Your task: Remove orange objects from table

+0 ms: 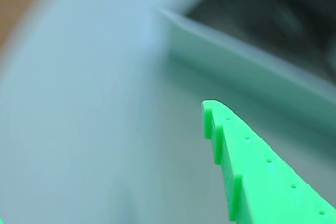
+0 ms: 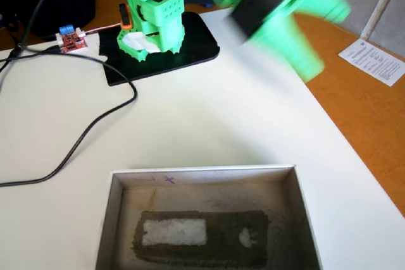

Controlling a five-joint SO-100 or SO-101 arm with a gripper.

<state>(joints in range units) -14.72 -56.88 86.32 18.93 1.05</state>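
The orange knitted cloth piece shows in neither view. The white table (image 2: 209, 118) is bare in its middle. My green arm is motion-blurred in the fixed view, and its gripper (image 2: 307, 55) hangs in the air over the table's right edge. In the wrist view one green toothed finger (image 1: 247, 166) reaches in from the lower right, with only blurred table (image 1: 79, 129) beside it. Nothing is between the jaws, and the other jaw barely shows at the lower left corner.
A white-walled open box (image 2: 299, 200) with a dark grey bottom stands at the front of the table, and its wall also shows in the wrist view (image 1: 252, 61). The arm's base (image 2: 155, 23) sits on a black mat. A black cable (image 2: 95, 124) crosses the left side. Orange-brown floor (image 2: 354, 112) lies to the right.
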